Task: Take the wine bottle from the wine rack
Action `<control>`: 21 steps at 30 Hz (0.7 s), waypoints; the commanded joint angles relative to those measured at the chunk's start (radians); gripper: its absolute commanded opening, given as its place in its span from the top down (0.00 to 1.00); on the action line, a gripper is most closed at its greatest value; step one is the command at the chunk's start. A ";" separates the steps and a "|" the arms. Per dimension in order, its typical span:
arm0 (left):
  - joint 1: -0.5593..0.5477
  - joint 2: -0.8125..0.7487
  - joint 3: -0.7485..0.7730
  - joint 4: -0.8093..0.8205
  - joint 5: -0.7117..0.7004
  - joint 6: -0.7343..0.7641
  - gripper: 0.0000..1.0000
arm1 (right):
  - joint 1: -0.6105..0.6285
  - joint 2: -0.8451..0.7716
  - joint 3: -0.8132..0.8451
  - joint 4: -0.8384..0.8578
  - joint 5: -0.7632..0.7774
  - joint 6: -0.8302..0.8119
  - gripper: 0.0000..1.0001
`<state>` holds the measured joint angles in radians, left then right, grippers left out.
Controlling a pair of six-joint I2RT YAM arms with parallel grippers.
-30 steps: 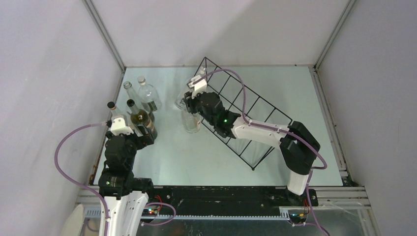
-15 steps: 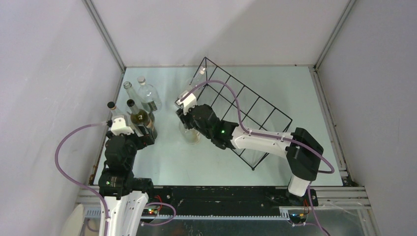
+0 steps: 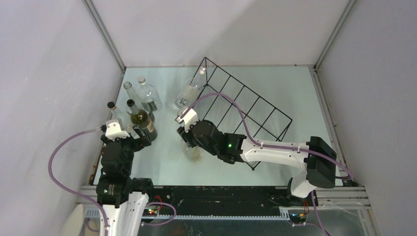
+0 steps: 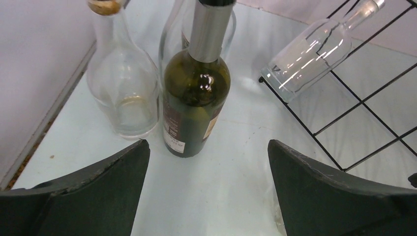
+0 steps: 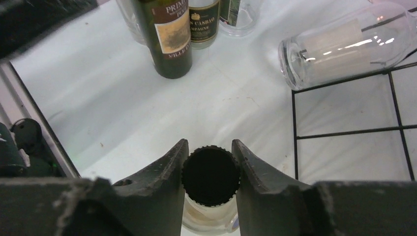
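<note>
- The tabletop (image 3: 300,88) carries the rack on the right and a cluster of standing bottles (image 3: 141,118) on the left.
- The rack (image 3: 249,89) lies slantwise, gripped by neither arm, and has not shifted over the last second.
- The right arm (image 3: 275,147) has swung back from the rack's left end toward the near edge. It now crosses only the rack's near corner.
- The right hand (image 5: 210,160) is clamped on the black screw cap of a clear bottle (image 3: 193,152) and has kept that grip through the move.
- The left hand (image 4: 207,164) has its fingers (image 4: 88,196) wide apart on nothing. It has barely moved beside the standing bottles.
- The clear bottle sits roughly upright under the right hand, clear of the wires, between the rack and the standing bottles. I cannot tell whether its base touches the tabletop.
- So this bottle is off the rack; what seems left is to set it down and let go.
- A second bottle (image 3: 189,94), also clear, lies on its side at the rack's left end with its base poking past the wire, so the rack is not yet emptied.
- The dark bottle (image 4: 196,98) stands just ahead of the left hand, untouched.
</note>
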<state>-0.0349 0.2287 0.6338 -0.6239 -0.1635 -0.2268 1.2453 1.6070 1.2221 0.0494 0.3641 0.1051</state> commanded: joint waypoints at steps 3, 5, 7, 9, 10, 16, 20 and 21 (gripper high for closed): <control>-0.003 -0.003 0.160 -0.038 -0.070 -0.005 0.03 | 0.002 -0.062 0.006 -0.002 0.026 0.060 0.48; -0.003 -0.004 0.185 -0.061 -0.063 -0.005 0.03 | 0.003 -0.061 0.005 -0.005 0.017 0.065 0.44; -0.003 -0.005 0.204 -0.085 -0.053 -0.007 0.03 | 0.001 -0.061 0.006 0.002 0.003 0.065 0.41; -0.003 -0.006 0.220 -0.108 -0.029 -0.012 0.03 | 0.000 -0.068 0.006 0.006 -0.006 0.067 0.36; -0.003 -0.007 0.225 -0.119 -0.017 -0.013 0.03 | -0.001 -0.078 0.005 0.005 -0.007 0.070 0.34; -0.007 -0.011 0.291 -0.137 0.164 -0.024 0.10 | -0.009 -0.205 0.006 0.001 0.026 0.083 0.28; -0.010 -0.001 0.281 -0.091 0.295 -0.069 0.08 | -0.029 -0.342 0.006 -0.015 0.083 0.117 0.27; -0.010 0.000 0.278 -0.071 0.309 -0.077 0.07 | -0.033 -0.382 0.005 -0.035 0.116 0.126 0.27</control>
<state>-0.0383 0.2230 0.8997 -0.7498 -0.0143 -0.2527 1.2327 1.3827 1.2156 0.0078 0.3832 0.1879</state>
